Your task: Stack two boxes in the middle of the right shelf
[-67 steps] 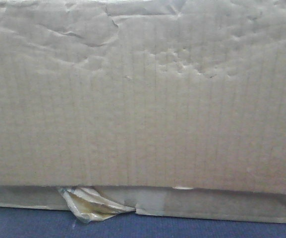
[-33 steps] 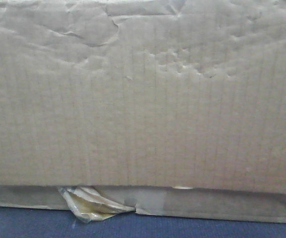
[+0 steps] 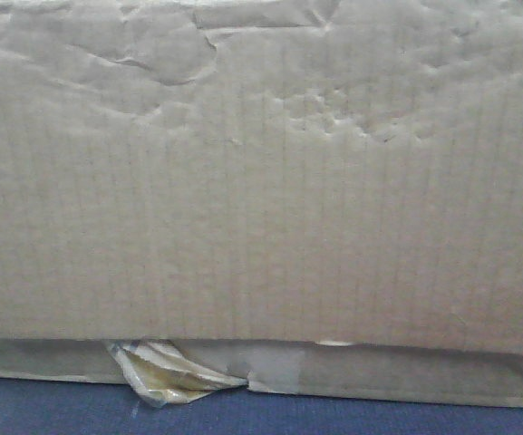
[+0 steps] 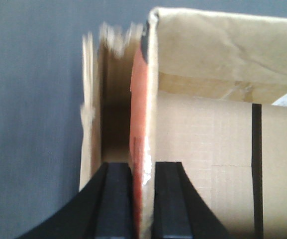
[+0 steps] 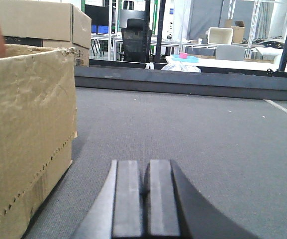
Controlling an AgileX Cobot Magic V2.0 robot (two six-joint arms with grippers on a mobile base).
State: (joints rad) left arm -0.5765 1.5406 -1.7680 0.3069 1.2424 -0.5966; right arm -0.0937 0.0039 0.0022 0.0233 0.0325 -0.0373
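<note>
The large box (image 3: 261,181), tan with a wrinkled, dented face, fills the front view. It rests on the flatter box (image 3: 406,372), whose yellowish tape (image 3: 166,373) is peeling. In the left wrist view my left gripper (image 4: 142,199) is shut on an upright wall of a cardboard box (image 4: 208,149); that wall has an orange-red side. My right gripper (image 5: 145,199) is shut on nothing, low over grey carpet, just right of a tan box (image 5: 24,129). The shelf is out of view.
A blue surface (image 3: 62,408) lies under the boxes in the front view. Another cardboard box (image 5: 39,22) stands behind the near one. A dark low beam (image 5: 183,79) crosses the carpet far ahead, with desks and a chair (image 5: 136,37) beyond.
</note>
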